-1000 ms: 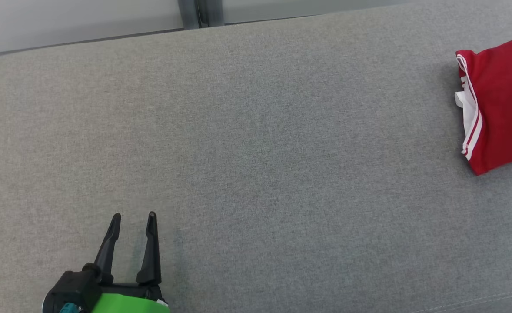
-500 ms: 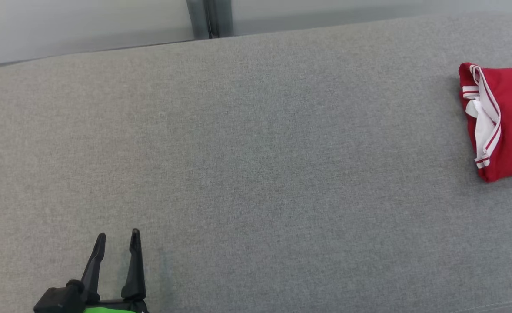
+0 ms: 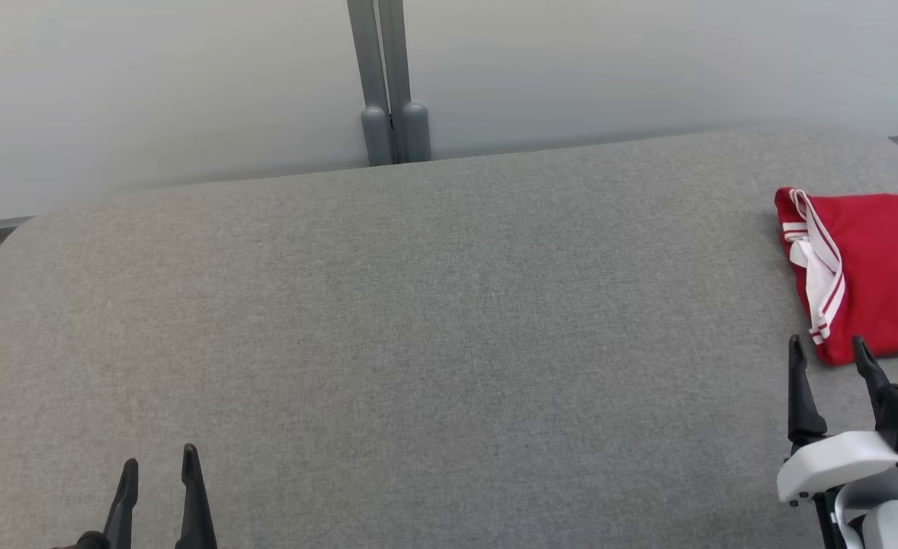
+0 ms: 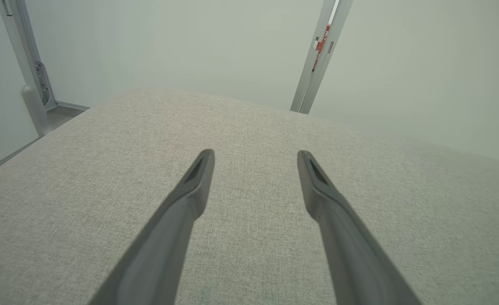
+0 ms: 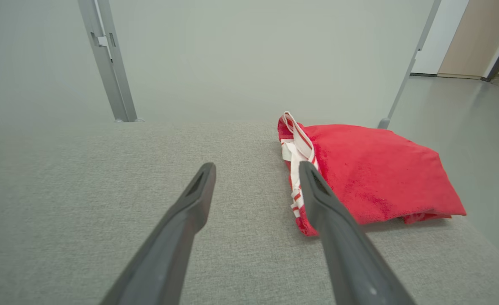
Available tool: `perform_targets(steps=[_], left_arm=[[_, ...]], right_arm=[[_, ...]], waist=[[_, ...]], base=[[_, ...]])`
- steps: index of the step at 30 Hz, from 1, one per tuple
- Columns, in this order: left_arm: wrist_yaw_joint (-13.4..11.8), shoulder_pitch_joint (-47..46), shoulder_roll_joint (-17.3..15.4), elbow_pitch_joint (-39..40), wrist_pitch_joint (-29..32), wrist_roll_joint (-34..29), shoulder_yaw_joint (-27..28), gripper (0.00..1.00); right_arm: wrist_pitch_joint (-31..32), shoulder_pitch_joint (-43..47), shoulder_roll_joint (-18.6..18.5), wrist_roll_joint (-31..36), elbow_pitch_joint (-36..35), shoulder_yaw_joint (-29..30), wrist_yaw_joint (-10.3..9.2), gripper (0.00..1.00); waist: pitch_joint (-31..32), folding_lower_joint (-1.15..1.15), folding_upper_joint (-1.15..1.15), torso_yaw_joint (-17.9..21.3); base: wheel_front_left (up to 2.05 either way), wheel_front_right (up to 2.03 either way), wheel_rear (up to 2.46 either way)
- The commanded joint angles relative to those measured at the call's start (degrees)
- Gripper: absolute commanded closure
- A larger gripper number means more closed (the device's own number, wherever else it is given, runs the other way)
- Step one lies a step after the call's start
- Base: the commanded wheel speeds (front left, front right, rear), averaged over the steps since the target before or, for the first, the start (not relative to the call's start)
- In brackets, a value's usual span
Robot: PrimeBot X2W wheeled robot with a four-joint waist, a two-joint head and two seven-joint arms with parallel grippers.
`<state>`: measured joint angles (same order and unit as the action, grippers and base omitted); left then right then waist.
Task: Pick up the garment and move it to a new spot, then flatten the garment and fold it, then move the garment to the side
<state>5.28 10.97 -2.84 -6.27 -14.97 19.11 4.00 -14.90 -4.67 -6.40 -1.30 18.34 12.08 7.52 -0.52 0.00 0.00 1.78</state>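
Eyes on the far right end of the grey cushion (image 3: pixel 449 320), because that is where the garment (image 3: pixel 872 267) lies: a red bundle, folded flat, its white striped trim turned in toward the middle of the cushion. It rests on the fabric with nothing holding it.

The right gripper (image 3: pixel 825 341) sits just on the near side of it, fingers spread wide with only air between them, tips pointing up at the bundle's near corner. From the right wrist, the right gripper (image 5: pixel 256 165) has the garment (image 5: pixel 372 169) ahead and off to its own right; the right-hand finger crosses the striped corner in that view, though I can't tell whether it touches the cloth or hovers just short of it. The bundle seems to stretch away sideways toward the cushion's end, across the line the fingers point along, while the striped edge runs near to far.

Over at the other end, the left gripper (image 3: pixel 159 455) is low and well apart from the garment, its fingers also parted over bare grey weave, as the wrist view of the left gripper (image 4: pixel 254 153) confirms.

So the right arm is plainly the nearer one. By my reckoning the folding is done and the garment is already set to the side; any last nudge would fall to the right arm, reaching forward and slightly right.
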Motion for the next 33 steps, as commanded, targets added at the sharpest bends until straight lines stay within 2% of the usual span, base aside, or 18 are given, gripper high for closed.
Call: perform_targets(steps=[1, 6, 15, 16, 19, 33], left_arm=[[0.5, -0.3, -0.2, -0.8, -0.3, -0.2, 0.2, 0.0], [1.3, -2.1, -0.2, -3.8, -0.3, -0.9, 0.5, 0.0], [1.6, -3.8, -0.2, -6.7, -0.3, 0.6, 0.0, 0.0], [1.5, -3.2, 0.0, -6.8, 0.0, 0.1, -0.1, 1.0], [1.5, -2.7, 0.3, -8.2, 0.3, 0.1, -0.3, 1.0], [1.7, -5.6, 0.2, -8.2, 4.3, 13.6, 0.3, 1.0]], right_arm=[[-0.2, 1.8, 0.6, 0.4, -2.3, -0.1, -0.05, 0.0], [-0.3, 7.4, 2.9, 0.6, -6.6, -2.8, -0.05, 0.0], [-0.3, 9.7, 3.4, 0.7, -8.0, -5.2, -0.05, 0.0], [-0.1, 9.1, 3.4, 0.5, -7.7, -5.3, -0.01, 1.0], [0.0, 9.2, 3.9, 0.5, -6.4, -5.5, 0.0, 1.0], [4.2, 6.9, 3.8, -16.3, -5.8, -5.2, -0.01, 1.0]], waist=[[1.0, 0.0, 0.0, -1.0], [1.7, 0.0, 0.0, -2.0], [2.5, 0.0, 0.0, -2.6], [2.4, 0.0, 0.0, -2.4], [2.5, 0.0, 0.0, -2.5], [2.2, 0.0, 0.0, -2.4]], base=[[0.0, 0.0, 0.0], [0.0, 0.0, 0.0], [0.0, 0.0, 0.0], [0.0, 0.0, 0.0], [0.0, 0.0, 0.0], [0.0, 0.0, 0.0]])
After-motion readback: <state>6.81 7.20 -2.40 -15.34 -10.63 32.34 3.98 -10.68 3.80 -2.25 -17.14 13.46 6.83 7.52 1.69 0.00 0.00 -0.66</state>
